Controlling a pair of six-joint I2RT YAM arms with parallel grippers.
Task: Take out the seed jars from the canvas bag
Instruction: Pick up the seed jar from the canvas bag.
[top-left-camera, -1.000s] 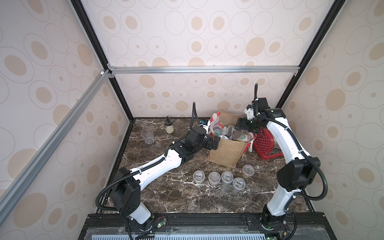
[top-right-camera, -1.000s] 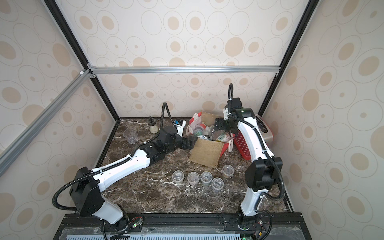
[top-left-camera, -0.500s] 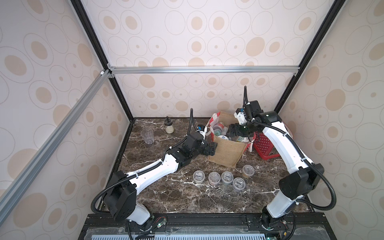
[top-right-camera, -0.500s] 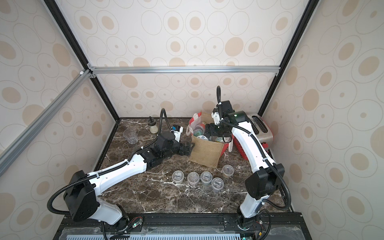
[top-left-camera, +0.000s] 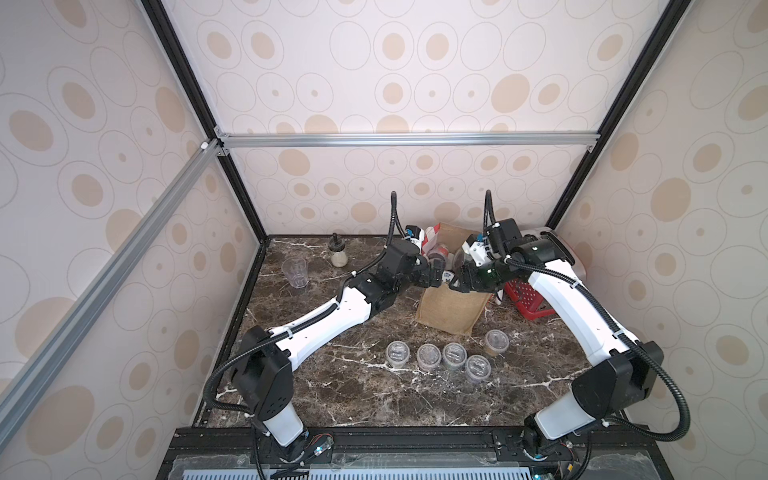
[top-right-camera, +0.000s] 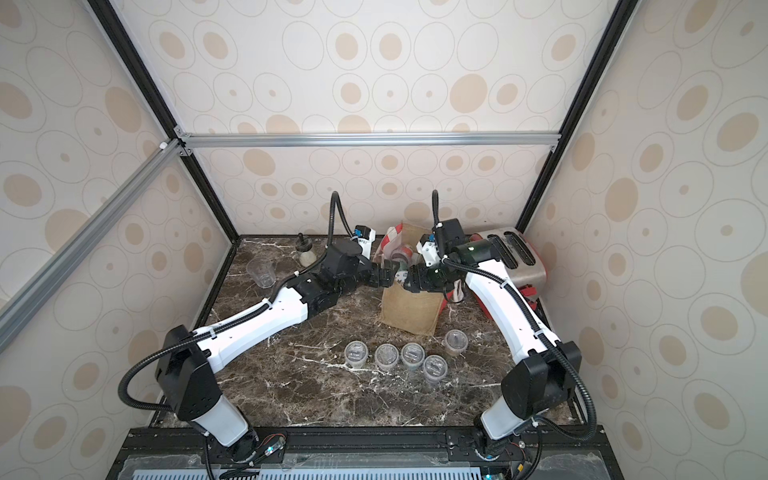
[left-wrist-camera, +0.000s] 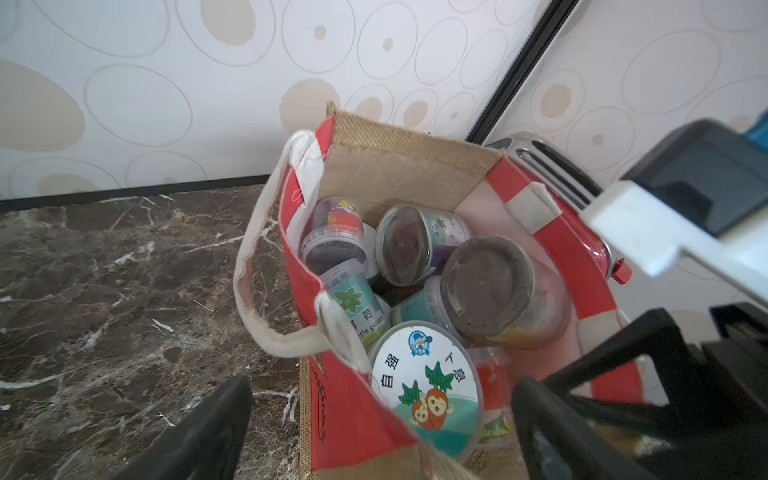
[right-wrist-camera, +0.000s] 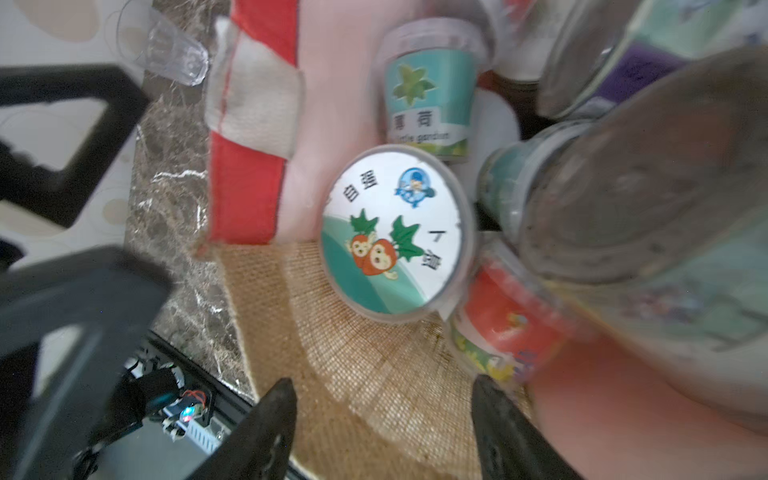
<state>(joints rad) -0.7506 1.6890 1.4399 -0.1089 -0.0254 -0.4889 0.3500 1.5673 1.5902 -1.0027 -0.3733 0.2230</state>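
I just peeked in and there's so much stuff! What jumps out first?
The tan and red canvas bag at the back of the table, stuffed with colorful seed jars, one with a cartoon carrot lid. The left arm and right arm reach to its mouth from both sides. In front, five more jars stand on the dark marble.

Both arms reach from their bases toward the back middle of the workspace, forearms angled inward so that the two wrists nearly meet. The left gripper (top-left-camera: 434, 277) points toward the robot's right, jaws spread wide and empty. The right gripper (top-left-camera: 456, 283) points left and downward, jaws parted, gripping nothing.
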